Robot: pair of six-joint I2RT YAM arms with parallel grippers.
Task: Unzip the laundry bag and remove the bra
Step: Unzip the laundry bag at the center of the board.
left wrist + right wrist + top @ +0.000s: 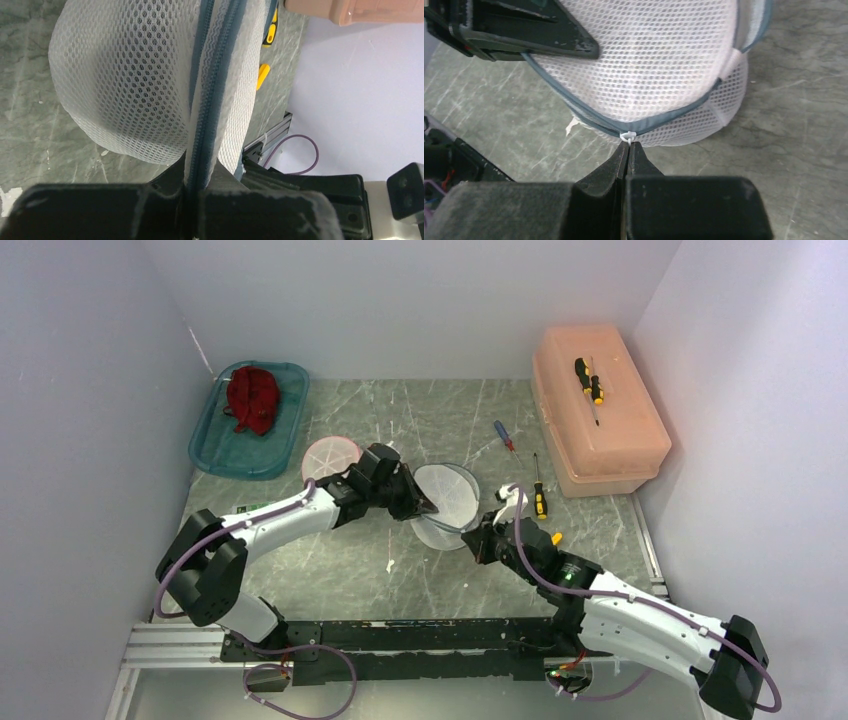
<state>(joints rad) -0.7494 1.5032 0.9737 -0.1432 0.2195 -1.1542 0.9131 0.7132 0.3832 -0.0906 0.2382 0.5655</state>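
Top view: the laundry bag (447, 495) sits on the table (400, 420) directly between the two claws. The left claw (425, 506) grips its edge on one side. The right claw (476, 531) meets it from the opposite, nearer side. With both arms on one soft bag, a pull off the zipper's line would likely drag the whole bag instead of running the slider.

Left wrist view: the left claw is clamped on the grey zipper tape (200, 125), which runs straight ahead from its tips, with mesh bulging off to one side. Only a thin fold is held. If it slips out the bag loses its anchor, and the mesh could bunch into the teeth.

Right wrist view: the right claw is pinched together on the small white zipper pull (628, 135), right at the very ends of its fingers. The left claw shows well ahead and to the side. So slight a hold could let the tab pop free under load. The bra cannot be made out through the mesh, and I judge it to be inside the bag.
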